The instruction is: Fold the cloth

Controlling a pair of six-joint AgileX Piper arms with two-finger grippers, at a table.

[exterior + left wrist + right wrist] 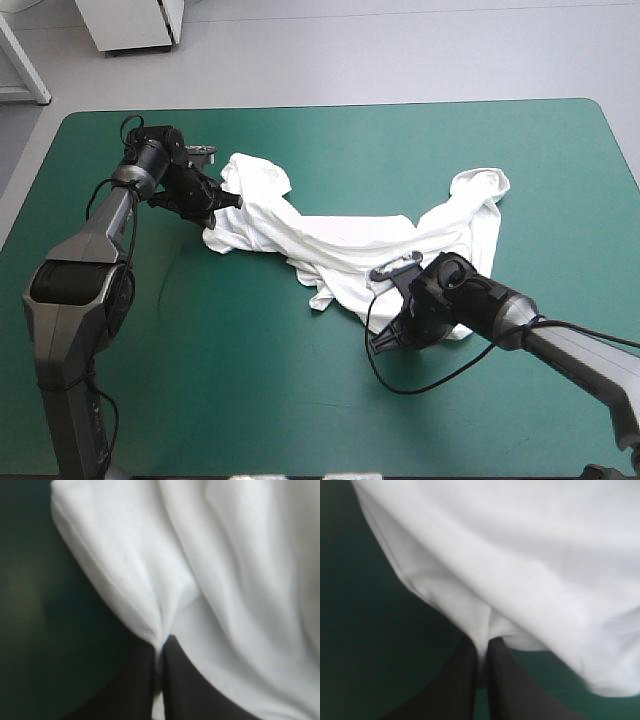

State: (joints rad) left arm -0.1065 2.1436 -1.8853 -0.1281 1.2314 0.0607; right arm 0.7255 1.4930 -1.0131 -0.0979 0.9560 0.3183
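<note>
The white short-sleeved cloth T-shirt (330, 240) lies crumpled on the teal-green table cover (250, 400). In the high view it stretches from just left of the middle, near the top, across to the right. The left gripper (160, 647), with its two black fin-shaped fingers, pinches a fold at the shirt's left end. The right gripper (482, 645), at the lower right in the high view, pinches the shirt's edge there.
</note>
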